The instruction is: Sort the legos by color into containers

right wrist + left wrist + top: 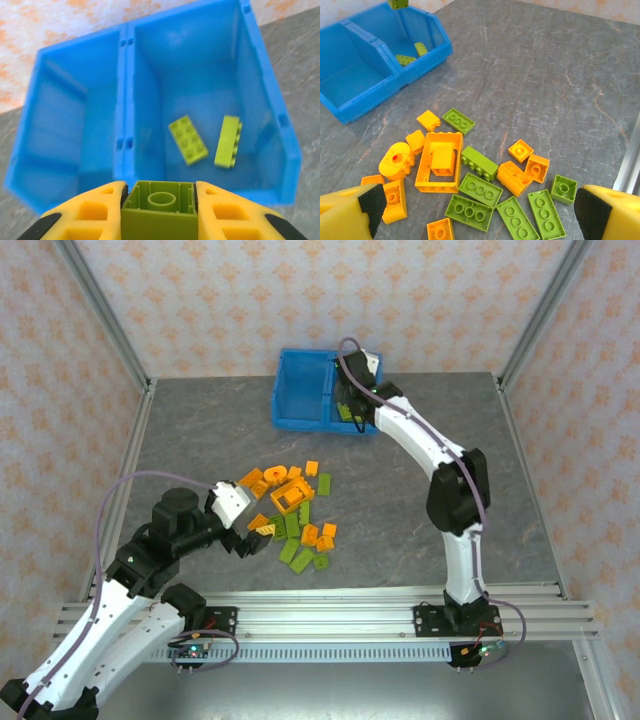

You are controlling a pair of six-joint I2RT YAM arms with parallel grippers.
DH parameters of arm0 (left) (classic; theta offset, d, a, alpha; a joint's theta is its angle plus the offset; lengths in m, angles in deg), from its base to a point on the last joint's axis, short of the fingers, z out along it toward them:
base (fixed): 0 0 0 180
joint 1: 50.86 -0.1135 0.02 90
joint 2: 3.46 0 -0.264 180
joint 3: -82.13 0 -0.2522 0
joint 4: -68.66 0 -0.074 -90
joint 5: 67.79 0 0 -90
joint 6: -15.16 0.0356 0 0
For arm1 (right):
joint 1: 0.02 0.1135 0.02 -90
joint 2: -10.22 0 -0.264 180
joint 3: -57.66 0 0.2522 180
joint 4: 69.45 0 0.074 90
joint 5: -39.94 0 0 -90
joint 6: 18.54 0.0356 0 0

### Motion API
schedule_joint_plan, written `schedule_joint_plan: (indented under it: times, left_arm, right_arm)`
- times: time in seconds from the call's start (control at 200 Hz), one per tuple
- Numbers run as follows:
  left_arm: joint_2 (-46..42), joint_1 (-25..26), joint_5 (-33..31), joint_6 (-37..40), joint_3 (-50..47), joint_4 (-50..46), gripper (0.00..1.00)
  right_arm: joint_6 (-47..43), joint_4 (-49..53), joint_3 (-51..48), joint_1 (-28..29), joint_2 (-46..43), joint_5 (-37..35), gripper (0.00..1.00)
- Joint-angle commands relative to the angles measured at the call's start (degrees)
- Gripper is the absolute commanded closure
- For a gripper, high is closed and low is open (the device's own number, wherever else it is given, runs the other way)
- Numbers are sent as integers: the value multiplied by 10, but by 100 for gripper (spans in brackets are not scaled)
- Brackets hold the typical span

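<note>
The right hand (159, 189) is clamped on a lime green studded plastic brick (157, 220), gripping it by two opposite sides. It hangs above the near wall of the bright blue translucent plastic bin (125, 100), on the side of the right compartment. Two more lime green bricks, a wide one (188, 140) and a narrow one (228, 141), already lie on that compartment's floor. So this half appears to be the green one, and the held brick is likely there to be dropped in. No brick can be seen in the left compartment, which is probably meant for orange.

The left hand (480, 207) is spread wide and holds nothing. It hovers over the mixed heap of orange and lime green bricks on the grey marbled surface (545, 75), well apart from the bin. The larger orange hollow square piece (425, 165) lies in that heap with a small orange brick inside it. The left hand's open stance suggests it is lining up a pick.
</note>
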Motion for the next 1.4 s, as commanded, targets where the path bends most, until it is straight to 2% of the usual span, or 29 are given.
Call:
schedule_joint_plan:
  times: [0.0,0.15,0.24,0.335,0.515,0.581,0.646,0.816,0.931,1.141,1.271,1.396]
  left_arm:
    - [-3,2,-41,-20,-1,2,0]
    - [-14,3,-56,-27,-5,10,0]
    - [-17,3,-60,-28,-5,11,0]
    - [-18,3,-61,-30,-7,13,0]
    - [-15,3,-60,-31,-8,14,0]
    - [-14,2,-59,-30,-9,14,0]
    - [-13,3,-58,-27,-9,12,0]
    - [-9,2,-65,-27,-10,14,0]
    - [-2,3,-72,-27,-9,15,0]
    - [3,2,-66,-19,-9,9,0]
    - [10,3,4,25,-13,-10,0]
    - [18,2,0,29,-8,-18,0]
  right_arm:
    - [-32,93,102,-16,89,-20,74]
    - [-27,177,303,-35,208,-9,69]
    - [-37,191,370,-38,244,-8,60]
    - [-54,186,390,-39,245,-14,47]
    - [-74,210,386,-39,190,-10,46]
    - [-70,228,356,-39,148,5,46]
    - [-61,223,282,-35,87,29,46]
    - [-44,82,-69,0,-133,97,43]
    - [-5,57,-207,33,-207,108,42]
    - [26,4,-330,90,-198,131,41]
    - [16,-3,-317,100,-141,158,40]
    - [12,-3,-297,107,-90,165,34]
